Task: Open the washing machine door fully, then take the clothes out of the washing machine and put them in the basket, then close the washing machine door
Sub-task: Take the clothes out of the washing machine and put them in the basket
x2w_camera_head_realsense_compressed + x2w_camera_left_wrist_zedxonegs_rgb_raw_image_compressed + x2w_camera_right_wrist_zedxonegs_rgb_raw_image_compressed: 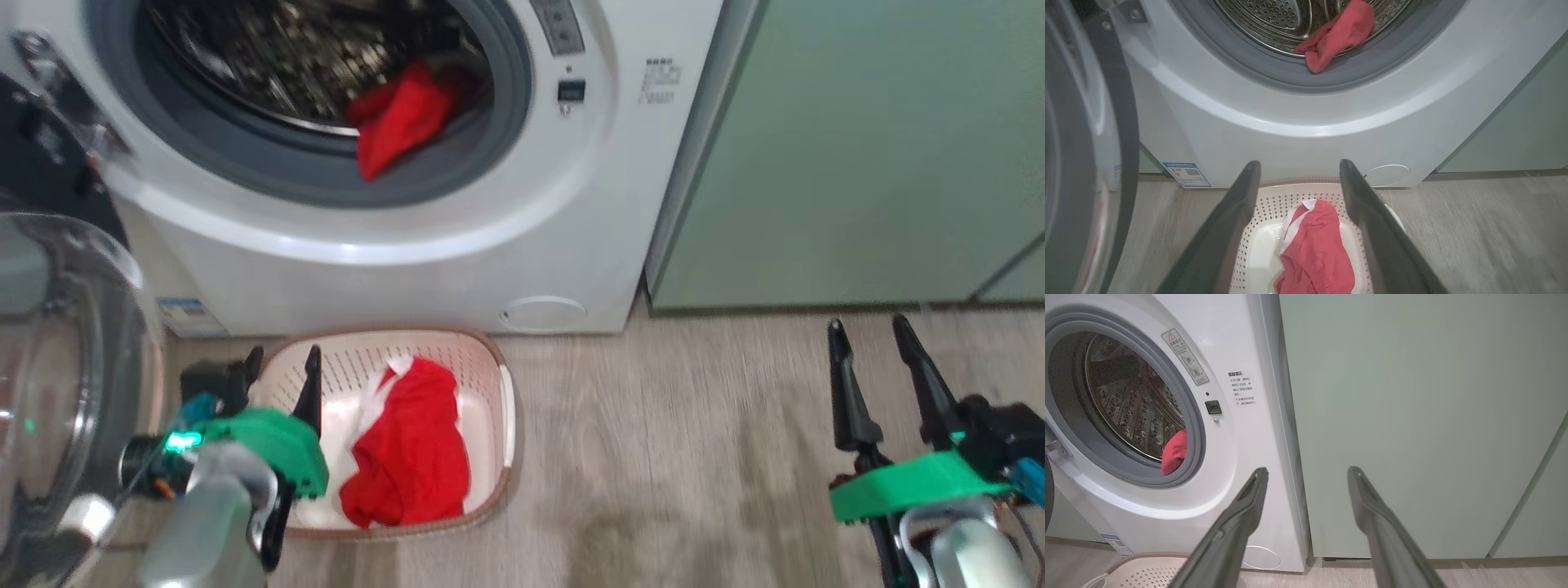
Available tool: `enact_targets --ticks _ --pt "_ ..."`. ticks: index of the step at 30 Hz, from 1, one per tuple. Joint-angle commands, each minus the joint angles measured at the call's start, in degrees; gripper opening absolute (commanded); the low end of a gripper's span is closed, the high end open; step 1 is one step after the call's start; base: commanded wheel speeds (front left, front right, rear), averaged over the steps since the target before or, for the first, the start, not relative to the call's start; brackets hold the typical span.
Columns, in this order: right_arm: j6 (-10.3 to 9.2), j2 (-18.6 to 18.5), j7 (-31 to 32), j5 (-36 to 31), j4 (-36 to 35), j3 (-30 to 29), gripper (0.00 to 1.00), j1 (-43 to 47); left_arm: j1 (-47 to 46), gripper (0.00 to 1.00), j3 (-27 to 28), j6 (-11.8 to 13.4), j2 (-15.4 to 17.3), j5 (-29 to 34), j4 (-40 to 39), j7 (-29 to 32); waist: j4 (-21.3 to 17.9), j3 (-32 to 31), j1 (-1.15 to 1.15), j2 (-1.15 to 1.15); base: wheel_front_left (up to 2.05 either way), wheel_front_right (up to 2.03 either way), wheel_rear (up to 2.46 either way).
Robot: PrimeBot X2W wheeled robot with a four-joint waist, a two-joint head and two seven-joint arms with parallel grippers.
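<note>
The white washing machine (408, 269) stands with its door (57, 392) swung open at the left, its clear bowl window facing me. One piece of red clothes (400, 118) hangs over the grey drum mouth; it also shows in the left wrist view (1337, 34) and the right wrist view (1175, 452). Another red piece with white trim (408, 445) lies in the cream basket (490, 359) on the floor before the machine. My left gripper (282, 359) hovers open over the basket's left part, nothing between its fingers (1237, 212). My right gripper (869, 331) is open at the lower right, empty.
Pale green cabinets (857, 147) stand right of the machine. A wood-look floor (694, 457) stretches between the basket and my right gripper. A small round white flap (543, 313) sits low on the machine's front, and a blue label sticker (1186, 173) at its lower left.
</note>
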Motion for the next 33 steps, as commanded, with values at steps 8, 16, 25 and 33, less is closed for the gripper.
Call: enact_targets --ticks 8,16,25,33 --pt "-0.04 0.63 -0.35 -0.03 -2.06 -0.63 1.00 2.47 9.65 1.00 9.38 0.45 0.29 2.90 -16.02 -0.59 2.14 -4.86 0.00 -0.01 0.00 0.00 0.00" --pt "-0.04 1.16 -0.35 -0.30 -1.87 -1.90 1.00 3.79 15.82 1.00 12.96 -0.52 -2.09 6.45 -23.17 -0.60 3.39 -5.80 0.00 -0.01 0.00 0.00 0.00" --pt "-0.04 1.51 -0.35 -0.55 -1.78 -1.94 1.00 4.14 16.98 1.00 15.31 -1.74 -3.40 8.18 -24.21 -0.60 3.48 -6.28 0.00 -0.01 0.00 0.00 0.00" --pt "-0.04 1.54 -0.35 -0.66 -1.92 -1.94 1.00 4.16 16.71 1.00 16.42 -2.40 -4.40 9.00 -23.39 -0.60 3.05 -6.11 0.00 -0.01 0.00 0.00 0.00"
